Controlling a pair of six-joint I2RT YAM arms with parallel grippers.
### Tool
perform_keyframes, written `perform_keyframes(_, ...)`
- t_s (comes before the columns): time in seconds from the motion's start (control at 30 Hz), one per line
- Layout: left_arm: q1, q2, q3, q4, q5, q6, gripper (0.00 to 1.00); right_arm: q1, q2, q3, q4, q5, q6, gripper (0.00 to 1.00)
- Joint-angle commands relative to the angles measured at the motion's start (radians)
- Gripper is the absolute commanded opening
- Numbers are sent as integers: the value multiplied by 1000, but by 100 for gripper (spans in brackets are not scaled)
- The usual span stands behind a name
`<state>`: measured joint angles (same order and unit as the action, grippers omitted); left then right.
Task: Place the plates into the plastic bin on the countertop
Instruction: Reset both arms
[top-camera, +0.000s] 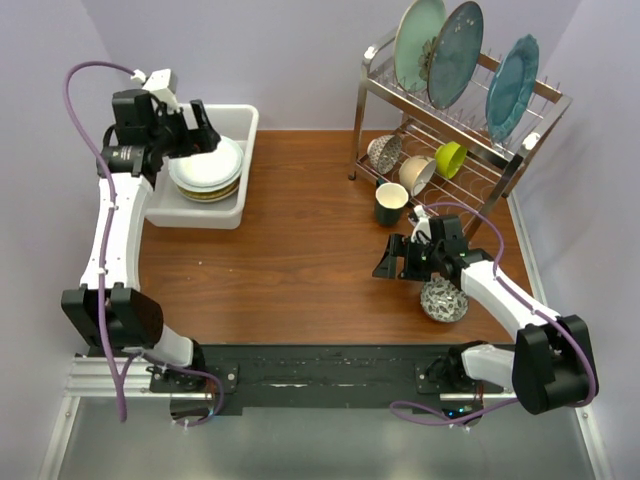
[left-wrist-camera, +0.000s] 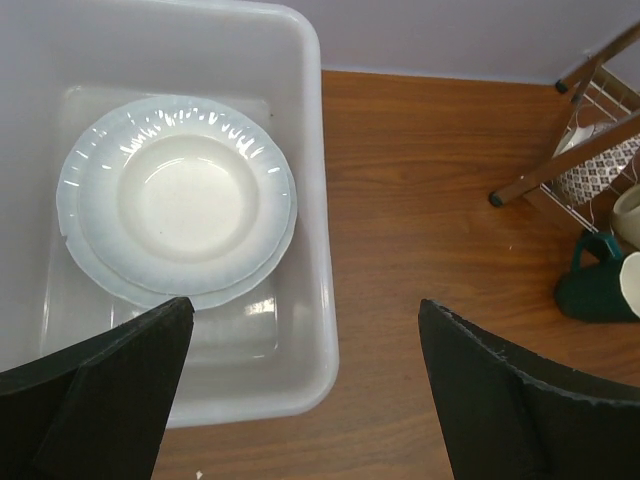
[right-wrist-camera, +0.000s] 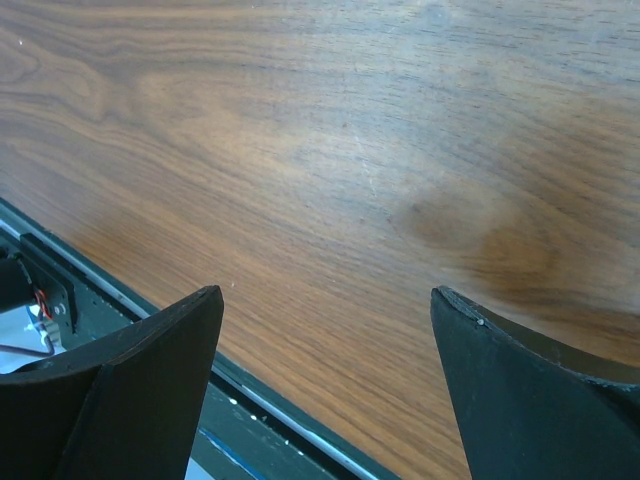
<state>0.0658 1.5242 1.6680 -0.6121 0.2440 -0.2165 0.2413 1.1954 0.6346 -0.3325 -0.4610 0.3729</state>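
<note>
A stack of plates lies in the white plastic bin at the far left of the countertop. The top plate is white with a fluted rim; a yellow edge shows lower in the stack. The bin's wall shows in the left wrist view. My left gripper hovers over the bin's far side, open and empty, its fingers straddling the bin's right-hand wall. My right gripper is open and empty, low over bare wood right of centre.
A steel wire rack at the back right holds large teal and blue-grey plates, small bowls and a lime green bowl. A dark green mug stands before it. A patterned bowl sits by my right arm.
</note>
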Motion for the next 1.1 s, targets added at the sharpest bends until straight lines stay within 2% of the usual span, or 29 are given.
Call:
perform_keyframes(0.0, -72, -76, -17, -30, -97, 101, 100, 7, -20, 53, -19, 24, -12, 89)
perform_keyframes(0.07, -109, -82, -27, -46, -114, 127, 100, 15, -16, 60, -25, 42, -9, 89)
perform_keyframes(0.13, -145, -91, -53, -55, -72, 155, 100, 19, -14, 71, -31, 51, -6, 89)
perform_keyframes(0.3, -247, -110, -123, -63, -143, 169, 100, 39, -20, 109, -66, 110, -12, 89)
perform_keyframes(0.43, -323, -121, -165, -66, -241, 161, 100, 44, -46, 134, -89, 143, -15, 89)
perform_keyframes(0.6, -452, -64, -157, -135, -472, 174, 100, 50, -76, 172, -112, 189, -23, 89)
perform_keyframes(0.67, -497, -41, -154, -162, -523, 174, 100, 53, -77, 184, -118, 211, -31, 89)
perform_keyframes(0.83, -541, -12, -166, -166, -577, 148, 100, 59, -85, 201, -135, 269, -37, 88)
perform_keyframes(1.07, -600, 19, -142, -185, -652, 144, 100, 62, -178, 205, -126, 378, -51, 88)
